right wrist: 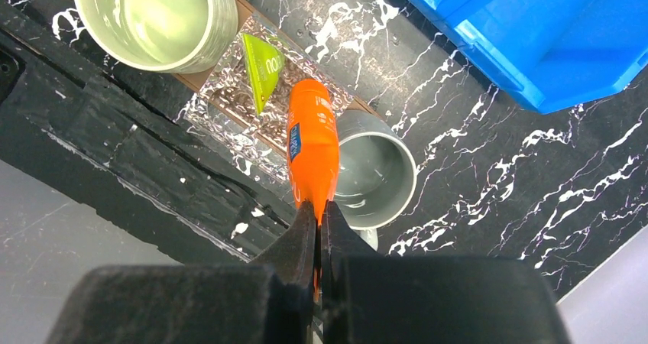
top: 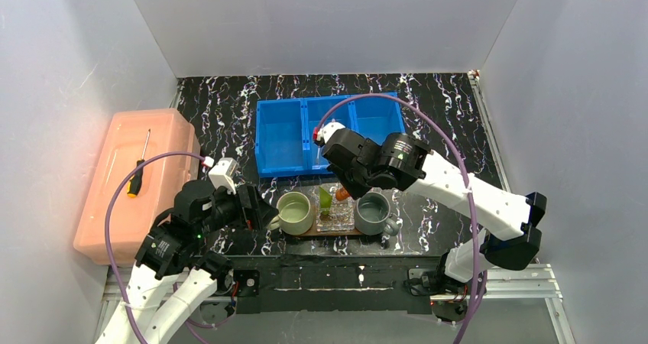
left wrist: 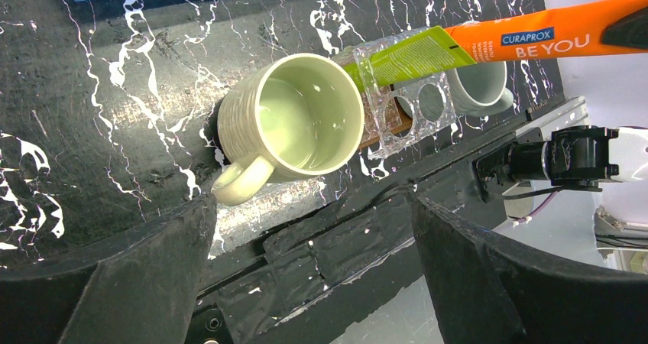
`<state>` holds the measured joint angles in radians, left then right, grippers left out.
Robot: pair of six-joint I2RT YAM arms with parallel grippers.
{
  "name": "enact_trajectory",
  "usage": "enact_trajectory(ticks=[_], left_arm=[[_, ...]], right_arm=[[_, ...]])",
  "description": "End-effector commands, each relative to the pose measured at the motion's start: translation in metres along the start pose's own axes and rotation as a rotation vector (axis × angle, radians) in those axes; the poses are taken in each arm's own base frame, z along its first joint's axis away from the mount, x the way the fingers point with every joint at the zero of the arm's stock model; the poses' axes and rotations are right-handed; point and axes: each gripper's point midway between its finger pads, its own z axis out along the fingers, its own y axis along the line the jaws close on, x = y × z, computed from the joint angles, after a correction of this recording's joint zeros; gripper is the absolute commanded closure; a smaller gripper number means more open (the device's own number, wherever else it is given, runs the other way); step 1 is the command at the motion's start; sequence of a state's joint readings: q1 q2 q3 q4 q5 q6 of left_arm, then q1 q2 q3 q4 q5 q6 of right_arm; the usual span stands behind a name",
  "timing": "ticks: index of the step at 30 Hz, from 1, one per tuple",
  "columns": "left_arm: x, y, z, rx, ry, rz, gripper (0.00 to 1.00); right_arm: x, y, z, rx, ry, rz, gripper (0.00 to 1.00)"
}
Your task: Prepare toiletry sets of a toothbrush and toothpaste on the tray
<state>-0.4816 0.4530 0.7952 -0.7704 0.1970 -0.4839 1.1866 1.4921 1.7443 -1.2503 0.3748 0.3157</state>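
My right gripper (right wrist: 317,214) is shut on the flat end of the orange tube (right wrist: 312,145) and holds it cap-down over the clear plastic holder (right wrist: 229,107), next to the grey mug (right wrist: 374,168). The lime-green tube (right wrist: 262,65) stands tilted in that holder. The holder and both mugs sit on the brown tray (right wrist: 244,8). My left gripper (left wrist: 313,245) is open and empty, high by the table's near edge, just short of the green mug (left wrist: 298,118) and its handle. From above, the orange tube (top: 342,194) hangs under the right gripper (top: 344,185). A toothbrush partly shows in the blue bin's middle compartment.
The blue three-compartment bin (top: 328,134) stands behind the tray. A pink lidded box (top: 137,183) with a screwdriver (top: 140,168) on it sits at the left. Grey walls close in three sides. The left gripper (top: 264,215) is left of the green mug (top: 294,212).
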Motion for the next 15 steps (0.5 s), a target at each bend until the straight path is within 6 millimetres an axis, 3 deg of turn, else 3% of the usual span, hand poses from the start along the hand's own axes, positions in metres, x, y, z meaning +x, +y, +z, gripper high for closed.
enact_trajectory(ticks=[1, 15], left_arm=[[-0.001, 0.002, 0.001, -0.012, -0.004, 0.002, 0.01], [0.000, 0.003, 0.003, -0.015, 0.010, 0.003, 0.01]], right_arm=[[-0.007, 0.008, 0.006, -0.022, -0.024, 0.012, 0.99], [0.001, 0.013, 0.023, -0.021, 0.011, -0.010, 0.99]])
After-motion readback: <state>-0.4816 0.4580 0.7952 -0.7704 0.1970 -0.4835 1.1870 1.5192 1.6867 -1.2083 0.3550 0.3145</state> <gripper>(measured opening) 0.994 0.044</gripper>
